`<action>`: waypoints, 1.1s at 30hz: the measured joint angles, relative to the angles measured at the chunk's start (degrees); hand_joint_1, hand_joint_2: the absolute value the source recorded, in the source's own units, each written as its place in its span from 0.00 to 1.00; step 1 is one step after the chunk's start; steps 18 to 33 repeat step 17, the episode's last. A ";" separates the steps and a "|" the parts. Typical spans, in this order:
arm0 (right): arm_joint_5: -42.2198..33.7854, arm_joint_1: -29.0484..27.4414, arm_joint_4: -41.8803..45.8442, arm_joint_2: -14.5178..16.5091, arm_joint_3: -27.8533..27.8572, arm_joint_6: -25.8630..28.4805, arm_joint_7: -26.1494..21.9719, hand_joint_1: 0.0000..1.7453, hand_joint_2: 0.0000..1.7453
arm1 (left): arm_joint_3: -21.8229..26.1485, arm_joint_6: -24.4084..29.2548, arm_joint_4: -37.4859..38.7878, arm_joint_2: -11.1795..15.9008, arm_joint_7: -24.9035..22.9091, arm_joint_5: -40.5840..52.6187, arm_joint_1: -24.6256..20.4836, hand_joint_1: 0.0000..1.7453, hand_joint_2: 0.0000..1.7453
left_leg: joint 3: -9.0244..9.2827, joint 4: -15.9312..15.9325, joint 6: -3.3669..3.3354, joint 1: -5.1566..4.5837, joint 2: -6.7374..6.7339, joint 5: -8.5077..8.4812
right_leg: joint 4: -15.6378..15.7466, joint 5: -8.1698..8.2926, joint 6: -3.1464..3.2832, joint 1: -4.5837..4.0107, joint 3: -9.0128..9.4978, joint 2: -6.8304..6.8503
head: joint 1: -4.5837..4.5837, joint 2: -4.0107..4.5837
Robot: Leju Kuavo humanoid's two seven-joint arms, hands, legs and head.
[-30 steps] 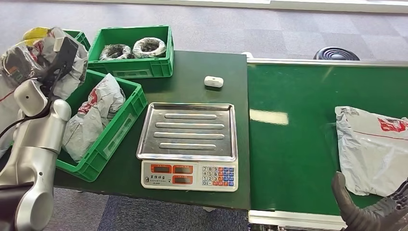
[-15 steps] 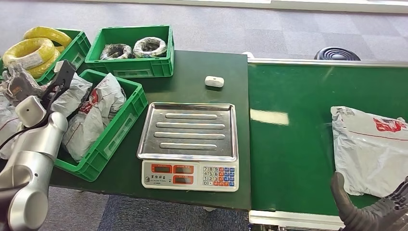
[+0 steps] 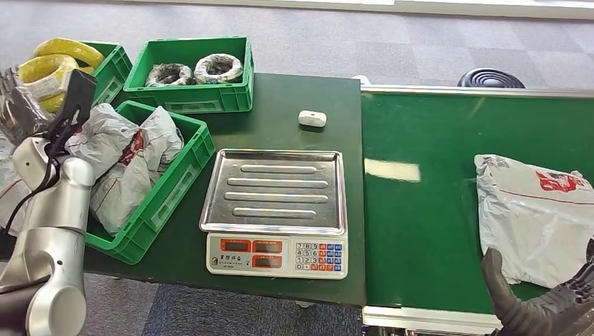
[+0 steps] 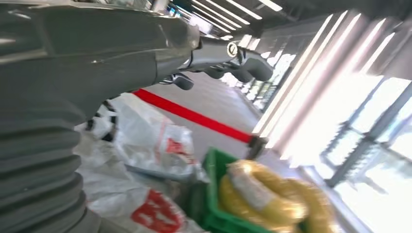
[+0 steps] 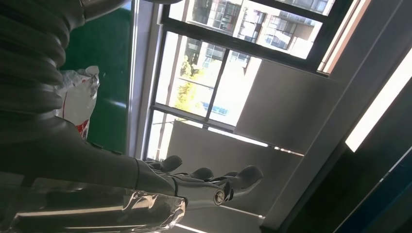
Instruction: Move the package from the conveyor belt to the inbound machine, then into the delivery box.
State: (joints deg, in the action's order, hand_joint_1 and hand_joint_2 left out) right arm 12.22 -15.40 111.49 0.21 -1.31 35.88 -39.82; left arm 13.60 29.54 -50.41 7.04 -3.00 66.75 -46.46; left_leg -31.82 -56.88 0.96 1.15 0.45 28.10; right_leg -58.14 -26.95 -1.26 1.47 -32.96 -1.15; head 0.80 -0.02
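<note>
From the head view I see the package (image 3: pixel 538 217), a grey poly bag with red print, lying flat on the green conveyor belt (image 3: pixel 420 210) toward its right end, with my right hand (image 3: pixel 543 304) low at the belt's near edge just in front of it, not touching it as far as I can tell. In the right wrist view that right hand (image 5: pixel 214 182) holds nothing, its fingers (image 5: pixel 243 175) stretched out and slightly apart against the windows. The weighing scale (image 3: pixel 274 210) sits on the dark table (image 3: pixel 294 98) left of the belt, its steel tray bare, a small white device (image 3: pixel 312 118) lying beyond it. My left arm (image 3: pixel 52 231) rises at the far left beside the nearest green crate (image 3: pixel 171 183), which holds grey bags (image 3: pixel 133 164). In the left wrist view my left hand (image 4: pixel 228 60) is extended with nothing in it, fingers fairly straight, above bags and a crate of yellow coiled hose (image 4: pixel 272 199). A further crate (image 3: pixel 198 66) holds two wrapped coils.
</note>
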 joint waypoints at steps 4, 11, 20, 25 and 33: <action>0.56 -1.56 -0.02 0.34 0.92 -4.52 1.21 0.00 1.00 | -1.71 2.88 -22.68 -2.86 21.04 -27.07 12.18 0.00 1.00 | 0.08 0.03 0.09 -0.02 -0.25 0.27 | 0.01 -0.10 0.01 0.02 0.02 -0.18 | 0.01 0.00; 4.47 -6.48 -0.30 1.49 6.94 -19.02 4.05 0.00 1.00 | -9.14 -16.65 -55.73 -2.29 39.30 -59.51 46.13 0.00 1.00 | 0.29 0.06 0.10 -0.02 -0.43 0.77 | 0.03 -0.63 -0.01 0.02 0.16 -0.35 | 0.00 0.00; 4.37 -7.11 -1.93 2.40 8.36 -23.45 5.75 0.00 1.00 | 0.55 -42.98 -60.82 -10.78 39.29 -68.39 59.56 0.00 1.00 | 0.34 0.07 0.05 -0.01 -0.44 0.87 | 0.04 -0.72 -0.03 0.01 0.29 -0.32 | 0.01 0.00; 4.37 -7.11 -1.93 2.40 8.36 -23.45 5.75 0.00 1.00 | 0.55 -42.98 -60.82 -10.78 39.29 -68.39 59.56 0.00 1.00 | 0.34 0.07 0.05 -0.01 -0.44 0.87 | 0.04 -0.72 -0.03 0.01 0.29 -0.32 | 0.01 0.00; 4.37 -7.11 -1.93 2.40 8.36 -23.45 5.75 0.00 1.00 | 0.55 -42.98 -60.82 -10.78 39.29 -68.39 59.56 0.00 1.00 | 0.34 0.07 0.05 -0.01 -0.44 0.87 | 0.04 -0.72 -0.03 0.01 0.29 -0.32 | 0.01 0.00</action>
